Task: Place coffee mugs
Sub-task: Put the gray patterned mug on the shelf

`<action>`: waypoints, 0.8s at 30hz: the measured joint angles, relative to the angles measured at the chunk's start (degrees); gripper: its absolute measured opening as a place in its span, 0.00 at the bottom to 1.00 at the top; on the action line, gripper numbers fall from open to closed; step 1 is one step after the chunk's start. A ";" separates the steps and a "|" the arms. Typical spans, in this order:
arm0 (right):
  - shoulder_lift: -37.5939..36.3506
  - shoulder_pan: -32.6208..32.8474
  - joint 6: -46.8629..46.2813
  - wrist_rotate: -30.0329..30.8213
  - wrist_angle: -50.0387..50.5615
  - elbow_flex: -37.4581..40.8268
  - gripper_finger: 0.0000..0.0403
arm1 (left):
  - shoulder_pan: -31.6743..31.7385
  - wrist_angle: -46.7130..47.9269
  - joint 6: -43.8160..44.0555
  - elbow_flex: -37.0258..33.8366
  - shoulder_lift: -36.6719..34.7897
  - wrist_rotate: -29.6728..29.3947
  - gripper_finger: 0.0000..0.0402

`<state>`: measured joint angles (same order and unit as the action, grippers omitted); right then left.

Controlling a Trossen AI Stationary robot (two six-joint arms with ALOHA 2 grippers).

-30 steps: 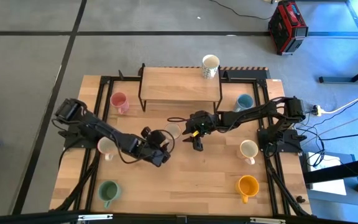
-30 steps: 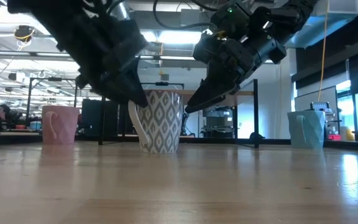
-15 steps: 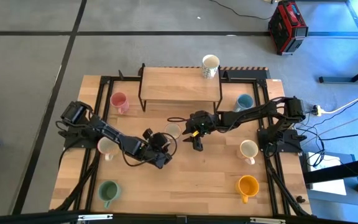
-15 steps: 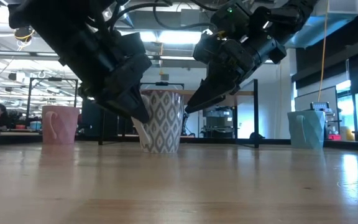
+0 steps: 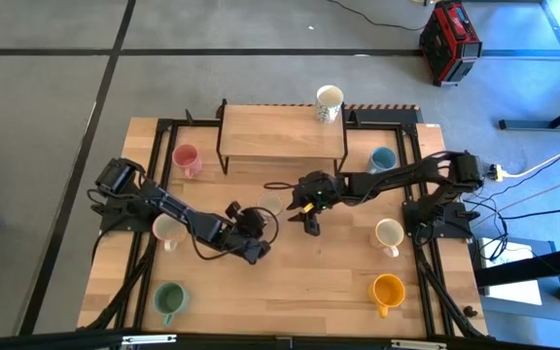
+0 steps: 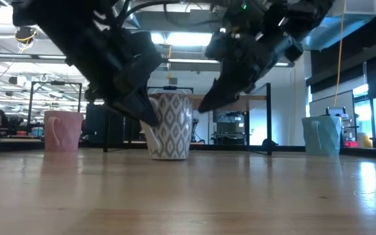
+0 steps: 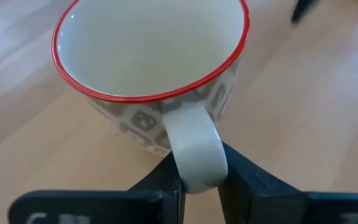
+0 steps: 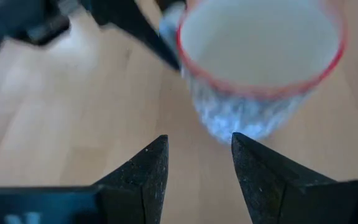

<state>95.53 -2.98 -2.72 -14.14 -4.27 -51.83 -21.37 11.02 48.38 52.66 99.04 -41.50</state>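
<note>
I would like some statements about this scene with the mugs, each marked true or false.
1. The left tool is closed on the handle of the patterned mug. True.
2. The right tool holds the patterned mug by its rim. False: its fingers are apart and hold nothing; the mug stands just beyond them.
3. A cream mug stands on the raised wooden shelf. True.
4. The pink mug lies on its side. False: it stands upright near the table's left side.
5. The orange-yellow mug is next to the green mug. False: they are at opposite sides of the table.
</note>
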 joint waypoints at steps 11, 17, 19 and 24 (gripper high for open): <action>-25.05 0.00 0.10 2.13 17.16 0.00 0.42 | 2.05 12.29 -8.87 18.96 -0.41 2.98 0.14; -38.65 0.00 0.08 9.12 26.21 0.00 0.42 | 7.13 21.73 -14.25 31.70 -0.44 3.05 0.14; -42.40 0.00 0.05 12.66 28.31 0.00 0.42 | 9.28 23.81 -15.26 35.07 -0.44 3.14 0.14; -49.71 -0.04 -0.02 19.24 33.47 0.00 0.42 | 14.59 25.34 -18.11 41.16 -0.48 1.71 0.14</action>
<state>45.81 -3.03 -2.75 5.10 29.20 -51.83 -6.78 36.36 30.27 93.83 98.56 -39.78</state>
